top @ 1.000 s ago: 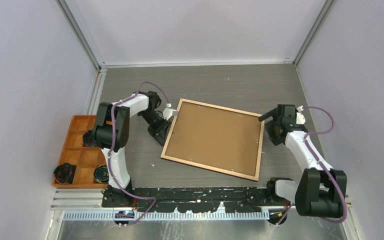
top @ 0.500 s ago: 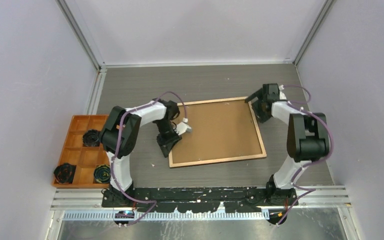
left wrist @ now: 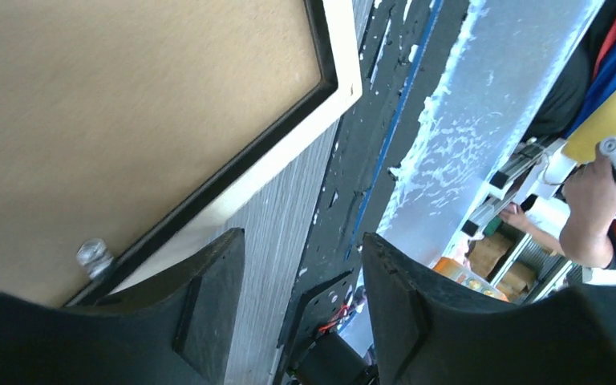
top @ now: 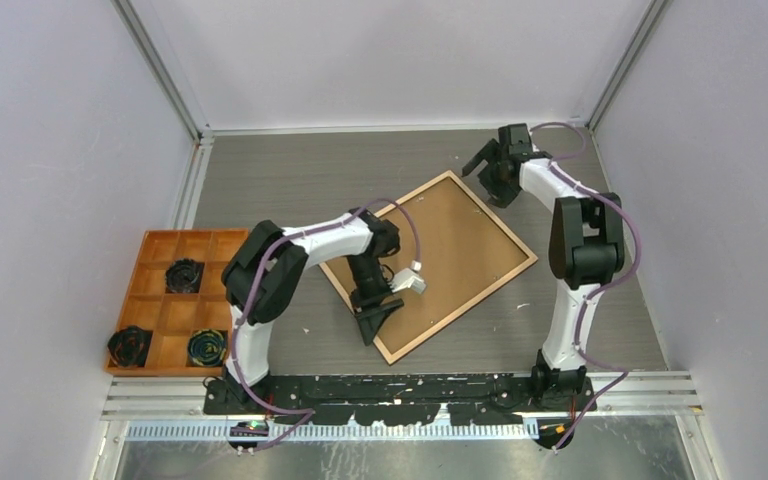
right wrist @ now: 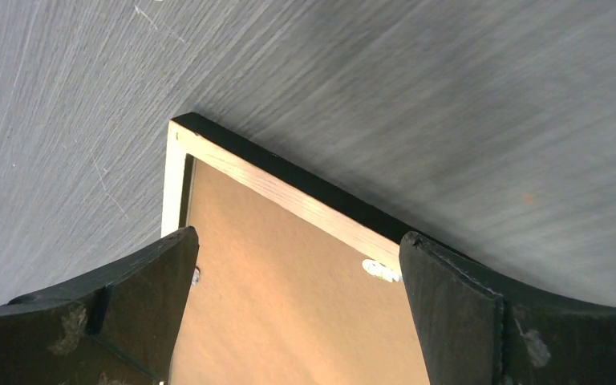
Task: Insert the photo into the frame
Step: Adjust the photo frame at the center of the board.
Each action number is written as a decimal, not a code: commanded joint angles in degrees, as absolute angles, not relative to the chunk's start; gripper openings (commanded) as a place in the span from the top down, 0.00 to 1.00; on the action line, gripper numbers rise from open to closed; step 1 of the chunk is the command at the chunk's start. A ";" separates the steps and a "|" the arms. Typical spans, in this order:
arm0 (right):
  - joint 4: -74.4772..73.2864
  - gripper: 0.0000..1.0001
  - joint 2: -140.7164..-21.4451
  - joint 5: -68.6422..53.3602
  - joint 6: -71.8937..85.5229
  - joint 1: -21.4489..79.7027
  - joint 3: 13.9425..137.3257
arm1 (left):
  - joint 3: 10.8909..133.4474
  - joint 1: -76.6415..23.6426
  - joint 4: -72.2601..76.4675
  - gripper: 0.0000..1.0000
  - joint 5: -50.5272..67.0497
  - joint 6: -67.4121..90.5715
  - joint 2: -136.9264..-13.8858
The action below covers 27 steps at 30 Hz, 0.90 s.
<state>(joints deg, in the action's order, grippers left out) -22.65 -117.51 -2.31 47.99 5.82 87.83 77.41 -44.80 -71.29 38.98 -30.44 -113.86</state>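
Left gripper (left wrist: 303, 249): fingers apart, nothing between, over frame's near-left rail close to near corner.
Frame (top: 463, 312): back up, pale wood rails, black outer edge, brown backing board (top: 450, 245) inside; lies diagonal, centre of table (top: 280, 170).
Right gripper (right wrist: 297, 241): spread wide above far corner.

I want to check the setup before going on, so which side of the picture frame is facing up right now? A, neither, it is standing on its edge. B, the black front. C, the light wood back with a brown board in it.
C: the frame lies flat on the table, with its light wood rails and the brown board inside them facing up.
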 commanded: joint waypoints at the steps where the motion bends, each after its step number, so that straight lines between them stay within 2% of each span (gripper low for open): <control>1: -29.21 0.00 -106.34 5.67 45.20 1.80 86.34 | 82.76 -36.98 -81.56 0.41 44.32 -39.77 -107.72; 2: -30.47 0.00 -104.60 6.96 44.94 1.35 85.73 | 84.48 -34.75 -83.58 0.36 44.40 -41.29 -107.37; 3: -32.42 0.00 -102.90 8.37 44.54 0.87 85.12 | 86.61 -32.41 -84.66 0.36 43.97 -42.01 -107.12; 6: -33.93 0.00 -96.19 11.10 43.08 0.79 78.82 | 93.67 -23.20 -81.36 0.40 40.93 -38.30 -109.36; 10: -32.70 0.00 -84.25 6.29 44.98 0.76 65.44 | 105.31 -11.67 -75.22 0.45 35.43 -27.32 -118.40; 12: -33.11 0.00 -78.08 5.29 45.87 0.97 59.08 | 110.12 -8.79 -73.69 0.51 33.20 -24.90 -122.77; 15: -34.85 0.00 -67.45 2.70 47.63 1.08 49.87 | 113.83 -6.93 -70.82 0.54 29.74 -22.31 -127.76; 20: -37.52 0.00 -55.17 -3.04 50.98 1.26 38.06 | 111.84 -7.11 -68.44 0.56 30.82 -20.19 -131.78; 23: -34.50 0.00 -52.68 -6.25 53.42 1.32 33.50 | 108.85 -7.12 -67.11 0.58 33.96 -19.73 -131.30; 27: -26.41 0.00 -56.29 -10.15 56.28 1.30 29.55 | 106.37 -7.12 -67.42 0.60 36.96 -20.18 -130.77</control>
